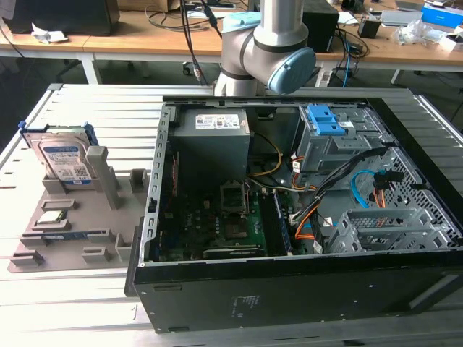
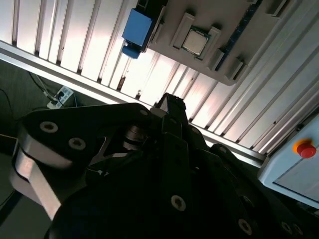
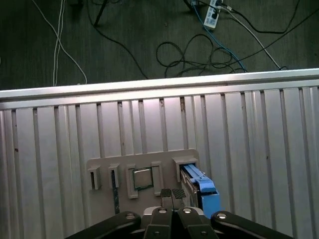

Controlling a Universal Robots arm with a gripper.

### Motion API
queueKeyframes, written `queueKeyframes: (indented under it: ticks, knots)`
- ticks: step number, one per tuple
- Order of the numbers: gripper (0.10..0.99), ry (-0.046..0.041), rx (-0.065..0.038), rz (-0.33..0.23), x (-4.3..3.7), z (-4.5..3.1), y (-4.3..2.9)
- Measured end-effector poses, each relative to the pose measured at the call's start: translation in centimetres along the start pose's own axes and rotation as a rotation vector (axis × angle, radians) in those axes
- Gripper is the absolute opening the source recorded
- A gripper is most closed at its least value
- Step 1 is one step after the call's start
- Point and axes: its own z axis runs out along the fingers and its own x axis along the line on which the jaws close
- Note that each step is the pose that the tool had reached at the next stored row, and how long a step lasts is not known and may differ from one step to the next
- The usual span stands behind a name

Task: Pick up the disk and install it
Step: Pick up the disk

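The disk (image 1: pixel 64 157), silver with a white-and-blue label in a blue frame, stands on edge in a grey holder (image 1: pixel 108 217) on the exterior view's left. In the first wrist view its blue frame (image 3: pixel 202 186) shows from above at one end of the holder (image 3: pixel 149 162). In the second wrist view a blue corner of the disk (image 2: pixel 137 27) sticks out of the holder. My gripper (image 3: pixel 172 193) hangs well above the holder beside the disk, fingertips together and shut on nothing. Its dark body and fingers (image 2: pixel 172 107) show edge-on in the second wrist view.
An open computer case (image 1: pixel 289 311) lies on the ribbed metal table (image 1: pixel 94 108), with a drive bay with blue latches (image 1: pixel 325 123) and a grey cage (image 1: pixel 383 228) inside. A square chip (image 2: pixel 194 41) sits in the holder. A red button (image 2: pixel 305 148) sits on a grey box.
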Motion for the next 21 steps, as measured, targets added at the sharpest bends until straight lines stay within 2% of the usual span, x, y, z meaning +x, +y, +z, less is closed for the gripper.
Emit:
queueKeyframes:
  ticks: [7, 9, 10, 12, 13, 14, 16, 17, 18, 20, 21]
  knots:
    - [0.114, 0.0001, 0.000, -0.002, 0.00, 0.00, 0.00]
    - [0.235, 0.0001, 0.000, -0.002, 0.00, 0.00, 0.00]
    - [0.235, 0.0001, 0.000, -0.002, 0.00, 0.00, 0.00]
    - [0.475, 0.0002, 0.000, -0.003, 0.00, 0.00, 0.00]
    - [0.475, 0.0002, 0.000, -0.003, 0.00, 0.00, 0.00]
    - [0.541, 0.0002, 0.000, -0.004, 0.00, 0.00, 0.00]
    - [0.541, 0.0003, 0.000, -0.004, 0.00, 0.00, 0.00]
    - [0.541, 0.0000, 0.005, -0.004, -0.01, 0.01, 0.01]
    - [0.541, 0.0002, 0.022, -0.004, -0.01, 0.02, 0.01]
    - [0.541, 0.0008, 0.049, -0.005, 0.00, 0.04, 0.01]
    - [0.541, 0.0008, 0.050, -0.005, 0.00, 0.04, 0.00]
